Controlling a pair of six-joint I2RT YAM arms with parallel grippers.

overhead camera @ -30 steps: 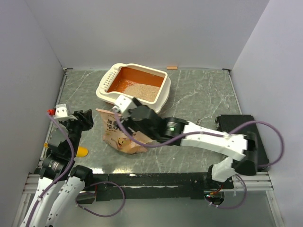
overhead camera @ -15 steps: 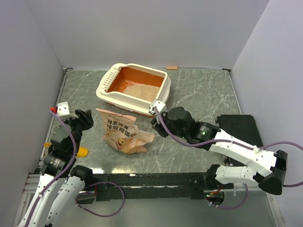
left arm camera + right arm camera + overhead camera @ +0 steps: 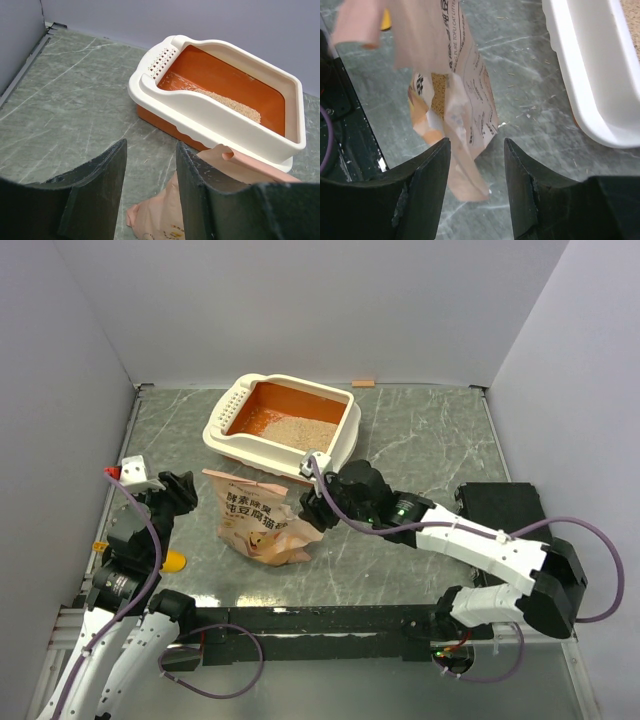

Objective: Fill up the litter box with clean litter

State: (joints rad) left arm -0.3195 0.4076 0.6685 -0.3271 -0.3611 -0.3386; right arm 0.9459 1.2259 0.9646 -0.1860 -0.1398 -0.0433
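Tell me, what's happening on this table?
A robot is filling a litter box with clean litter. A patch of it covers only part of the orange floor. The right gripper is down at the edge of the crinkled paper bag lying next to the box, fingers open around its corner. The left gripper hovers open and empty.

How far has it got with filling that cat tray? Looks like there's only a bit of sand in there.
Partly done: clean litter covers only part of the orange floor of the litter box. In hand: the right gripper is at the edge of the paper bag, jaws apart around it, not clamped. Left to do: probably lift the bag and pour more. The left gripper is open and empty.
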